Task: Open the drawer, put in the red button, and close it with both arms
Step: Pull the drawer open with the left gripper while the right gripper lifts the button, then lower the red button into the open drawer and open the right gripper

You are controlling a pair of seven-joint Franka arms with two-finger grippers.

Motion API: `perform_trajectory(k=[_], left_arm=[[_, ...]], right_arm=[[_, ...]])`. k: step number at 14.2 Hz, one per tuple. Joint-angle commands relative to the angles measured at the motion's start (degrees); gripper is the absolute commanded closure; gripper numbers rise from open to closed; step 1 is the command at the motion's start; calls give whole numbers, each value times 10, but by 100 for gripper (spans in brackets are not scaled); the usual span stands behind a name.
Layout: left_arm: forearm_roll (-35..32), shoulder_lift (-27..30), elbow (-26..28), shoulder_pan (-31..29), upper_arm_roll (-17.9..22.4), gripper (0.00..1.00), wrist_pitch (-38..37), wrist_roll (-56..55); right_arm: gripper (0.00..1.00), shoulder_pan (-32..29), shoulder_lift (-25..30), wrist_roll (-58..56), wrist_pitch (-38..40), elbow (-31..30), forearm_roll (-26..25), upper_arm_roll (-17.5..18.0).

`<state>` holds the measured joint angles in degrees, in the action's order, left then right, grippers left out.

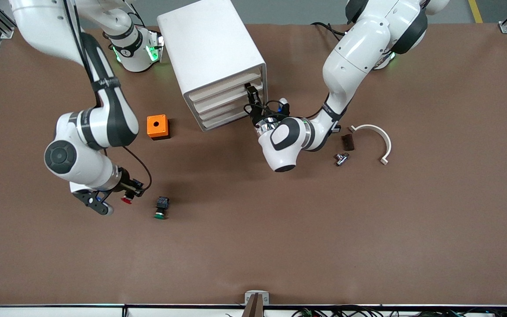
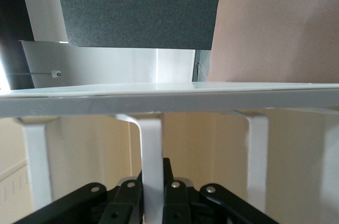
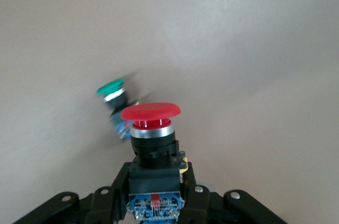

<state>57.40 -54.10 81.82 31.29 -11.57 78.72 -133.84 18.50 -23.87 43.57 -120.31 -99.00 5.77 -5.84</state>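
The white cabinet [image 1: 211,53] stands at the robots' side of the table, its four drawer fronts [image 1: 225,103] facing the front camera. My left gripper [image 1: 251,97] is at those fronts, and in the left wrist view [image 2: 152,203] it is shut on a white strip of a drawer [image 2: 151,155]. I cannot tell which drawer. My right gripper [image 1: 126,196] is shut on the red button [image 1: 126,200], held well above the table toward the right arm's end. In the right wrist view [image 3: 154,198] the red button [image 3: 151,113] stands cap outward between the fingers.
A green-capped button [image 1: 161,208] lies on the table beside the right gripper and shows in the right wrist view [image 3: 112,90]. An orange box [image 1: 157,127] sits near the cabinet. A white curved bracket [image 1: 376,136], a dark block [image 1: 347,141] and a metal fitting [image 1: 341,158] lie near the left arm.
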Motion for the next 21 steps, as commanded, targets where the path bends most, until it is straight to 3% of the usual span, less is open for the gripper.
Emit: perform_trajectory(k=[1, 12, 13, 14, 17, 18, 21], left_arm=[[21, -7, -7, -28, 3, 89, -4, -1], [32, -12, -29, -120, 4, 84, 28, -3], [32, -11, -29, -120, 3, 80, 28, 0], [32, -11, -34, -120, 4, 69, 28, 4], [32, -11, -51, -124, 3, 10, 30, 98], [32, -9, -57, -124, 3, 1, 30, 136], [26, -2, -80, -132, 3, 1, 30, 247]], right_arm=[[97, 36, 41, 73, 21, -15, 13, -2], [97, 219, 46, 395, 24, -16, 24, -3], [97, 233, 47, 418, 23, -15, 24, -3], [97, 248, 47, 442, 22, -15, 24, -3], [97, 292, 47, 498, 21, -14, 23, -3], [97, 307, 46, 519, 19, -13, 22, -3], [97, 347, 45, 580, -1, -14, 22, -4]])
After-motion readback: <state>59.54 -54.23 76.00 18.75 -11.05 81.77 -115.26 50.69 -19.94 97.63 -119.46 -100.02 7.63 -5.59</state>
